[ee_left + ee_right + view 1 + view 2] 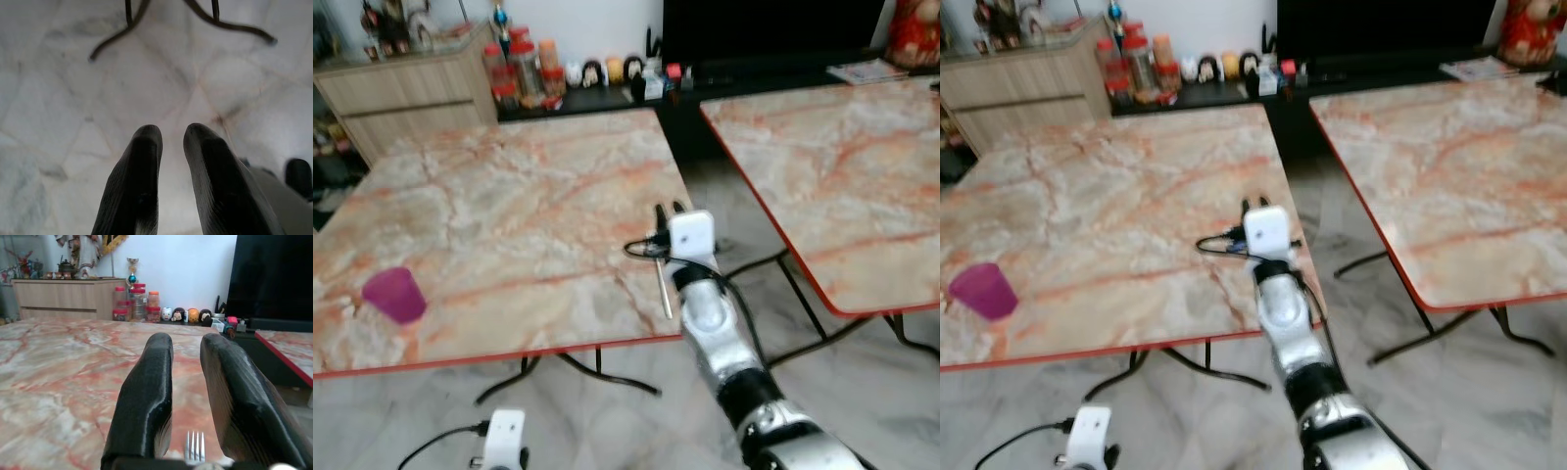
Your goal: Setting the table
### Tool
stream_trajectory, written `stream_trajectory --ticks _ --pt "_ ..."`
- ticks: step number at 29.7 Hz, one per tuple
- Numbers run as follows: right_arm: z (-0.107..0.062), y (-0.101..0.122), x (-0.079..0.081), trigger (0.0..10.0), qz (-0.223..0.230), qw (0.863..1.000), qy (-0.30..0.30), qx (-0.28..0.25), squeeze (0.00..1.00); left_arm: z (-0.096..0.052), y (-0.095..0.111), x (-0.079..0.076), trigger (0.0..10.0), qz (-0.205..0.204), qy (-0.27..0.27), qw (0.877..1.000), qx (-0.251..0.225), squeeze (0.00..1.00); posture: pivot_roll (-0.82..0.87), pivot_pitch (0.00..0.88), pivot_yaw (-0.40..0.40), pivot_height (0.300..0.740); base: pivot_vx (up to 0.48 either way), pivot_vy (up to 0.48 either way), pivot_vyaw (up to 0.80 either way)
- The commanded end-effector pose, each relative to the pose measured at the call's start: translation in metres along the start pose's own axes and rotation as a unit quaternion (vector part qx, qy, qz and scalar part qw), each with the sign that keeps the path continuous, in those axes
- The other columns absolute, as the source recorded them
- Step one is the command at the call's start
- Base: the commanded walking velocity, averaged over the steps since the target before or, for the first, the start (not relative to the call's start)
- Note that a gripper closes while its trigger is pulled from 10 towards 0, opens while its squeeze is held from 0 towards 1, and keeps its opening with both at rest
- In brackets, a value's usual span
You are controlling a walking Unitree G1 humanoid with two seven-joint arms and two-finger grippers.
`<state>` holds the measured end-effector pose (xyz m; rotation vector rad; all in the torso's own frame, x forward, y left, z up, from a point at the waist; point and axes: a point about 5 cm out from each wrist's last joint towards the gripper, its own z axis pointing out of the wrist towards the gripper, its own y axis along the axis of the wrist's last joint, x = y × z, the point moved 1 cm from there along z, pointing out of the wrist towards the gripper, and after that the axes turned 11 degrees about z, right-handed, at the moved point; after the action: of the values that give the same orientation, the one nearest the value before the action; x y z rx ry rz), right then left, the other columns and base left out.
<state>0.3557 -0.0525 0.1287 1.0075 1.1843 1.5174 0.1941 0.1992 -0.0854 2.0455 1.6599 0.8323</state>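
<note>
A floor gap (pixel 724 206) separates both tables; purple cup (pixel 395 294) sits far left.

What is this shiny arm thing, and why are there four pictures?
It's a walking robot with silver arms. Two pictures come from cameras in its head, looking down at a marble-patterned table with a red edge. On it stands a purple plastic cup. The right gripper, two black fingers slightly apart, hovers over the table edge, where a silver metal fork lies; its prongs peek between the fingers in that wrist's camera. It isn't gripped. The left gripper hangs low, holding nothing, and its wrist camera sees the pale tiled floor.
</note>
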Motion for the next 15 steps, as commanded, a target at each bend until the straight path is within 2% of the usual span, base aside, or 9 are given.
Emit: stream_trajectory --ticks 1,4,11,12,13,15 --pt "-0.004 -0.007 -0.012 10.0 -0.002 1.0 -0.026 0.016 0.0 0.0 0.0 -0.004 10.0 0.003 -0.006 1.0 0.002 0.0 -0.04 0.0 0.08 0.74 0.345 0.0 0.0" --pt "-0.007 -0.011 -0.013 10.0 0.0 0.999 -0.031 0.023 0.0 0.0 0.0 -0.004 10.0 0.003 -0.006 1.0 0.002 0.0 -0.04 0.0 0.08 0.74 0.317 0.0 0.0" --pt "-0.016 -0.023 -0.013 10.0 -0.001 0.998 -0.037 0.044 0.0 0.0 -0.001 -0.003 10.0 0.008 -0.009 1.0 0.003 0.0 -0.04 0.0 0.085 0.74 0.0 0.0 0.0" --pt "-0.018 -0.026 -0.015 10.0 0.007 0.998 -0.044 0.051 0.96 0.0 -0.001 -0.002 10.0 0.009 -0.009 1.0 0.003 0.0 -0.04 0.0 0.087 0.74 0.0 0.0 0.0" --pt "-0.019 -0.027 -0.016 10.0 0.015 0.997 -0.05 0.053 1.0 0.0 -0.001 -0.002 10.0 0.01 -0.009 1.0 0.002 0.0 -0.04 0.0 0.087 0.74 0.0 0.0 0.0" --pt "-0.019 -0.028 -0.019 10.0 0.016 0.996 -0.059 0.059 1.0 0.0 0.0 -0.002 10.0 0.011 -0.009 1.0 0.002 0.0 -0.04 0.0 0.089 0.74 0.0 0.0 0.0"
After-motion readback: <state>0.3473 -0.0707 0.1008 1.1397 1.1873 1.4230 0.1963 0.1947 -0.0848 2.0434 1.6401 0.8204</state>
